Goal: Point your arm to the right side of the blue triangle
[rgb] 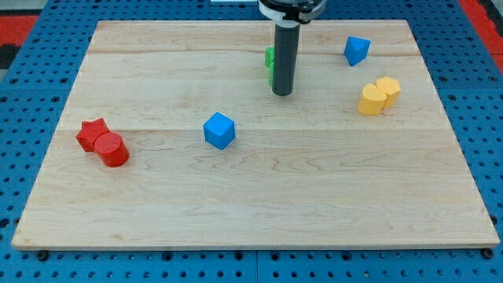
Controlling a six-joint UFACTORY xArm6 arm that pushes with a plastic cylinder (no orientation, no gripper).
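The blue triangle block lies near the view's top right on the wooden board. My tip is the lower end of the dark rod, standing to the left of the blue triangle and a little below it, well apart from it. A blue cube lies left of centre, below and left of my tip. A green block is mostly hidden behind the rod.
Two yellow blocks sit together at the right, below the blue triangle. A red star and a red cylinder touch at the far left. A blue pegboard surrounds the board.
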